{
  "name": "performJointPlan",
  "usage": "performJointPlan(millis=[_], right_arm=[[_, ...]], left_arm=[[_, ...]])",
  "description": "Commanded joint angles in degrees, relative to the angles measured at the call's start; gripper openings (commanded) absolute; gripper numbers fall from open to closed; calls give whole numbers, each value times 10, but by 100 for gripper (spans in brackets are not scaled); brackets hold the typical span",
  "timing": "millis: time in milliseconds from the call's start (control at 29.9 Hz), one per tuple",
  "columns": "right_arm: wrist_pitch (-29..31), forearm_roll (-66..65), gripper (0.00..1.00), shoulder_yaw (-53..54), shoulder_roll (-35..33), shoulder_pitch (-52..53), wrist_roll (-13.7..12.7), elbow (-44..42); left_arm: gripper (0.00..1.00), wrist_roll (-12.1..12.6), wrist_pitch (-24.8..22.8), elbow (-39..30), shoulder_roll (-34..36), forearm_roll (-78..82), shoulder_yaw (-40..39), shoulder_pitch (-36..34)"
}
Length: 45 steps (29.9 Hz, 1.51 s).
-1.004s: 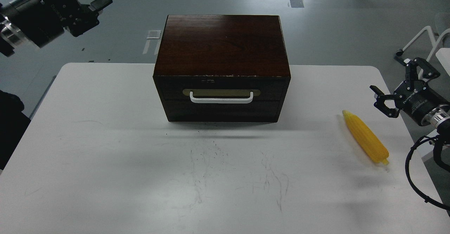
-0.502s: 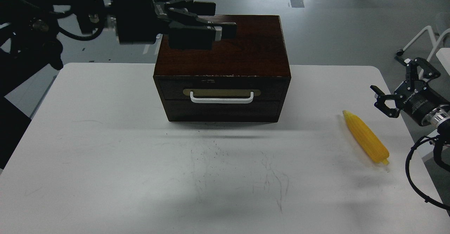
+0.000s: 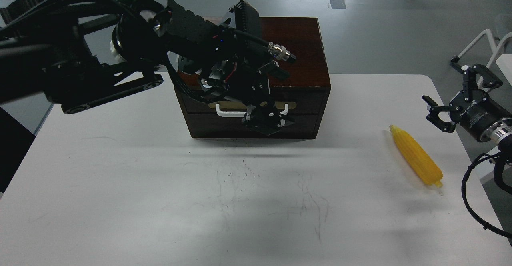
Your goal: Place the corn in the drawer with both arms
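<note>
The dark brown wooden box (image 3: 298,46) stands at the back middle of the white table. Its drawer (image 3: 308,108) is closed, flush with the front. My left arm reaches in from the left, over the box. My left gripper (image 3: 265,119) hangs down right in front of the middle of the white bar handle (image 3: 225,113). It is dark and its fingers cannot be told apart. The yellow corn (image 3: 416,156) lies on the table at the right, pointed end away from me. My right gripper (image 3: 448,104) is open and empty, just right of the corn's tip.
The white table (image 3: 120,170) has faint scuff marks in the middle. The corn lies near the table's right edge. A white chair frame (image 3: 478,44) stands on the floor beyond the right arm. A black cable (image 3: 470,202) loops below the right wrist.
My left arm has swung from the far left, over the box top, and down; its gripper now hangs in front of the drawer handle. The right arm, corn and box have not moved.
</note>
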Motion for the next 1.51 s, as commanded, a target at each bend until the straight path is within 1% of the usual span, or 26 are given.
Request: performJointPlan(millis=[0,268,971,1138,1473], right_arm=[[0,0,100,1,0,0,0,0],[0,0,100,4,0,0,0,0],[0,0,100,6,-3,-1,0,0],[0,0,100,6,-3,-2,1,-1],[0,0,100,7,-3,-2,0,-1]], left_arm=[[99,0,0,31,-22,22,66,-28],[99,0,0,47,-39,30,118,-27],[99,0,0,80,-64,40,142,-14],[99,0,0,94,-79,41,153,-13],[99,0,0,99,-85,41,153,-8]])
